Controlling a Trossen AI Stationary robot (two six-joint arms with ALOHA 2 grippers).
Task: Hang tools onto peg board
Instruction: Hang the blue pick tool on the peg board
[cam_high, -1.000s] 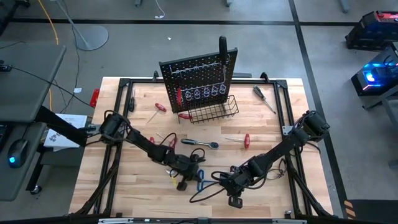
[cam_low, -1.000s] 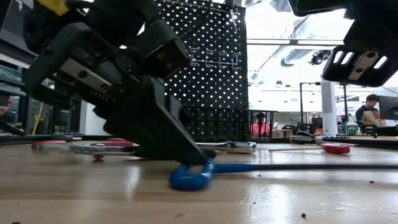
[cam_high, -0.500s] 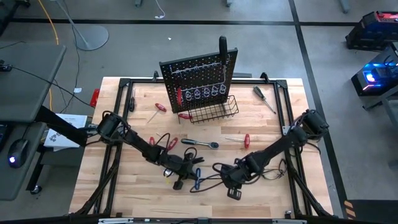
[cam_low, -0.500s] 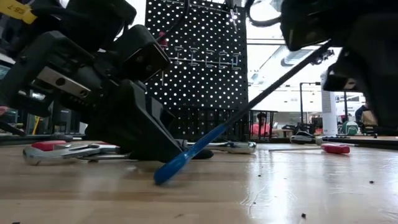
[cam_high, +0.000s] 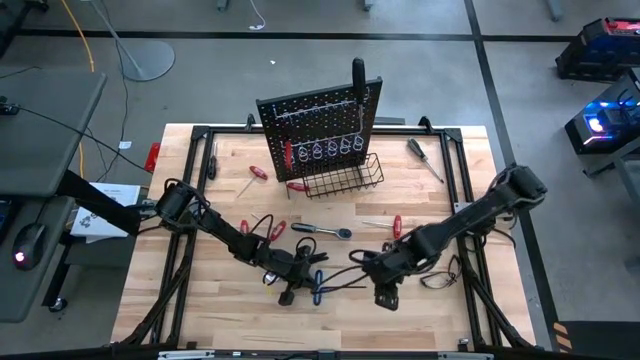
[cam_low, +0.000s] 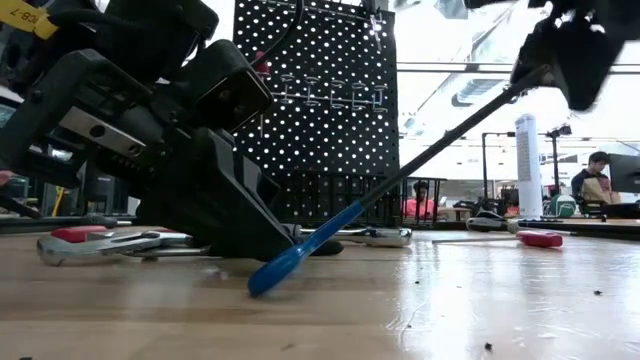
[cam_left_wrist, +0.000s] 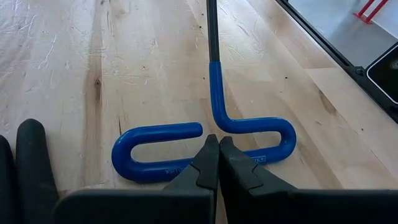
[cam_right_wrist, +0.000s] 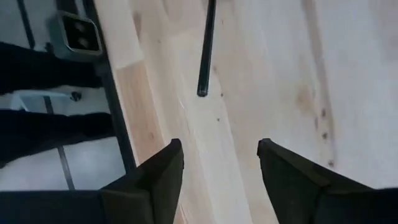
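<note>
Hex key (cam_left_wrist: 208, 140), blue and T-handled, lies at about 6 o'clock on the worktop (cam_high: 440, 190), its looped handle pinned under the closed left pincer (cam_left_wrist: 216, 163) with nothing between the tips. Its dark shaft slants up off the wood, running toward 3 o'clock, where the right pincer (cam_right_wrist: 221, 165) stands with jaws apart and empty, the shaft's free end just ahead of it. By my reckoning the right arm is the nearer one for taking that shaft. Peg board (cam_high: 318, 125) stands well apart at 12 o'clock.
</note>
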